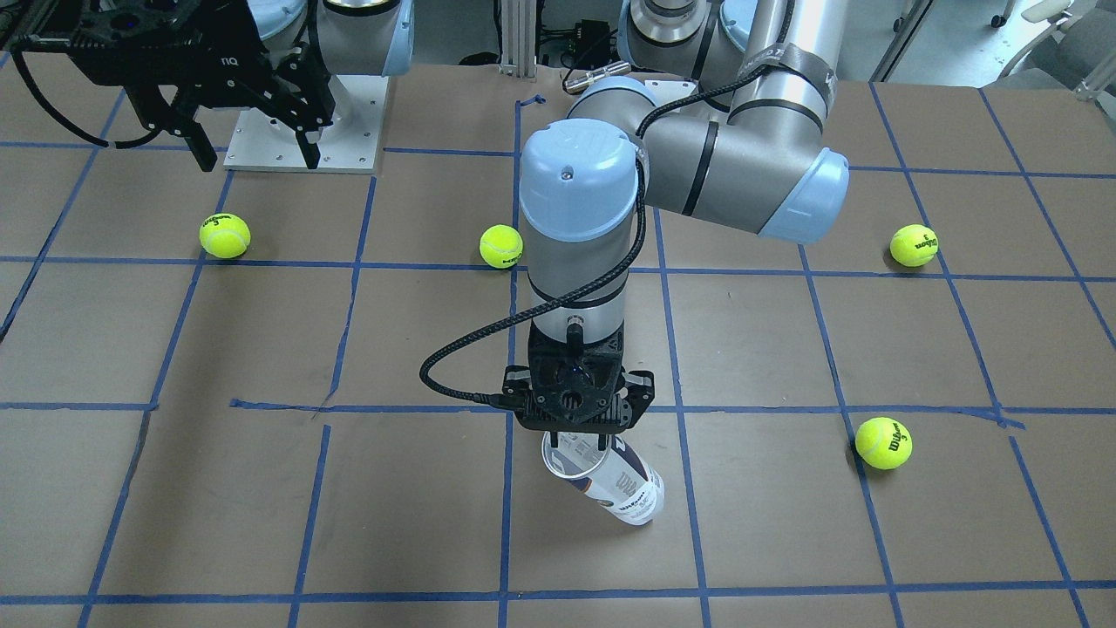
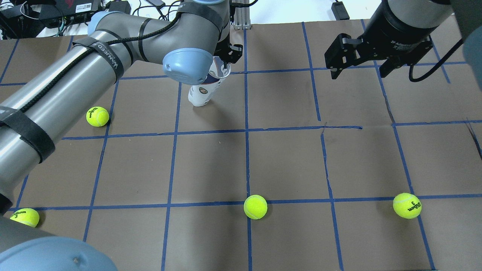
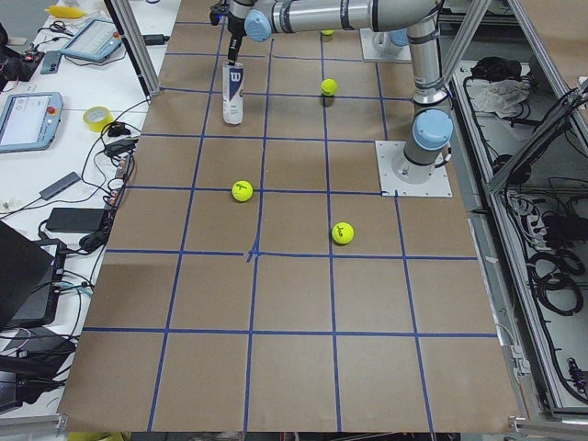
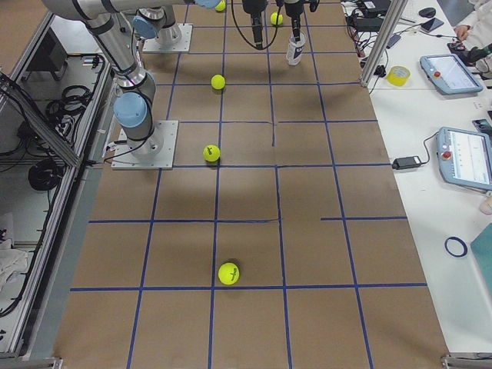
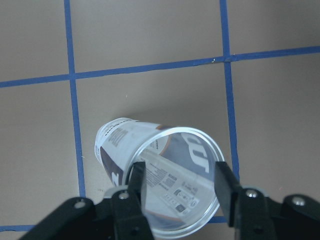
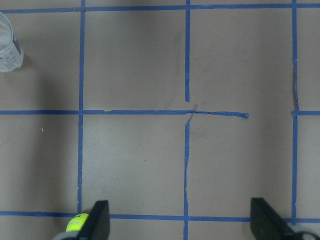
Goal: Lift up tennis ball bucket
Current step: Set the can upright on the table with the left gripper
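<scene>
The tennis ball bucket (image 1: 628,488) is a clear can with a white and navy label. It is tilted at the table's far side in the overhead view (image 2: 203,92). Its open top faces the left wrist camera (image 5: 120,137), and no balls show inside. My left gripper (image 1: 580,439) comes down at a slant on its rim (image 2: 222,62). One finger (image 5: 137,185) is at each side of the rim, pressed against it. I cannot tell whether the base is off the table. My right gripper (image 2: 358,71) hangs open and empty, well to the side.
Several yellow-green tennis balls lie loose on the brown, blue-taped table (image 2: 286,162): one near the bucket's left (image 2: 97,116), two in the near row (image 2: 255,206) (image 2: 407,205), one at the near left edge (image 2: 25,217). Electronics clutter sits beyond the far edge.
</scene>
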{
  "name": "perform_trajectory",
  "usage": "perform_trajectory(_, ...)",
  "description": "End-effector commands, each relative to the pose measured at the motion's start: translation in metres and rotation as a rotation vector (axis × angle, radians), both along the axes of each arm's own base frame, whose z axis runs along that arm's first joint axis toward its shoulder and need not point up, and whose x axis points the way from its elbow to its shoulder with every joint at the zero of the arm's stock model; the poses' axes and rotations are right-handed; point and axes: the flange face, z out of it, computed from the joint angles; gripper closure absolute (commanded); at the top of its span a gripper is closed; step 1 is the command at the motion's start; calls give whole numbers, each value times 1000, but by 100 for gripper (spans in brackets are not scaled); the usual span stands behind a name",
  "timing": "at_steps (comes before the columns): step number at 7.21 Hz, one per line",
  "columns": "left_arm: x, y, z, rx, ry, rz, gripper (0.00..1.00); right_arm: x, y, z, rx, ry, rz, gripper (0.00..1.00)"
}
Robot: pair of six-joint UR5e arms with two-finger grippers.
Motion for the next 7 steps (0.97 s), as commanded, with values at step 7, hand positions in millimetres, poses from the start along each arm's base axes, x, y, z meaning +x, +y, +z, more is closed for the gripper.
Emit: perform_trajectory(7, 35, -12, 2, -2, -42, -79, 51, 0, 0, 0, 0, -2, -2, 0)
